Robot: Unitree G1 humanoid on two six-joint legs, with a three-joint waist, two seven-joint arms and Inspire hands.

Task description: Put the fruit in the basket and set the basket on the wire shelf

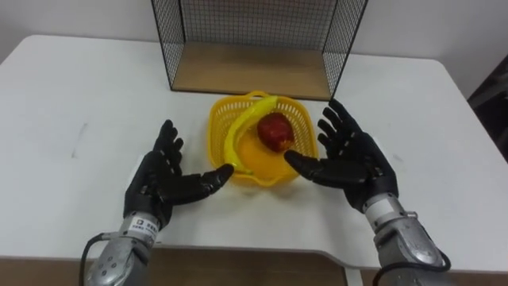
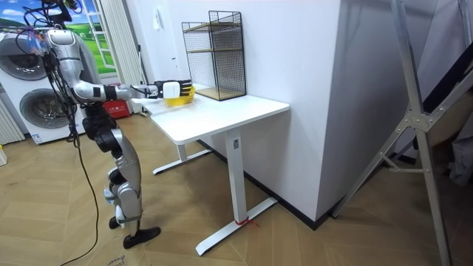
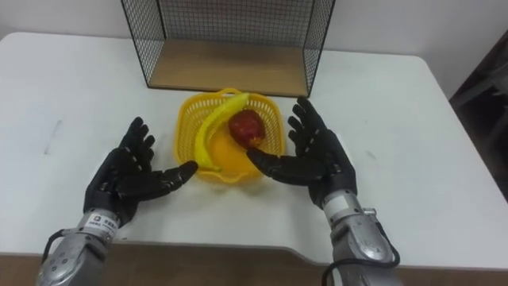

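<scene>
While the robot stands at the end of the bench (image 2: 222, 114) on the room view's left, both arms reach forward over it. The basket (image 1: 218, 119) sits on the bench just in front of the wire shelf (image 1: 254, 73), not on it. Inside the basket, a banana (image 1: 238, 131) curves along the left side with its tip at the back rim. A red apple (image 1: 275, 131) lies right beside it. The left hand (image 1: 159, 184) is left of the basket and the right hand (image 1: 355, 163) is right of it, palms turned inward. The fingers of both are wide, straight and spread, holding nothing. Each thumb points at the basket's front rim; cannot tell if they touch. Washing machines (image 2: 33, 96) stand behind the robot.
</scene>
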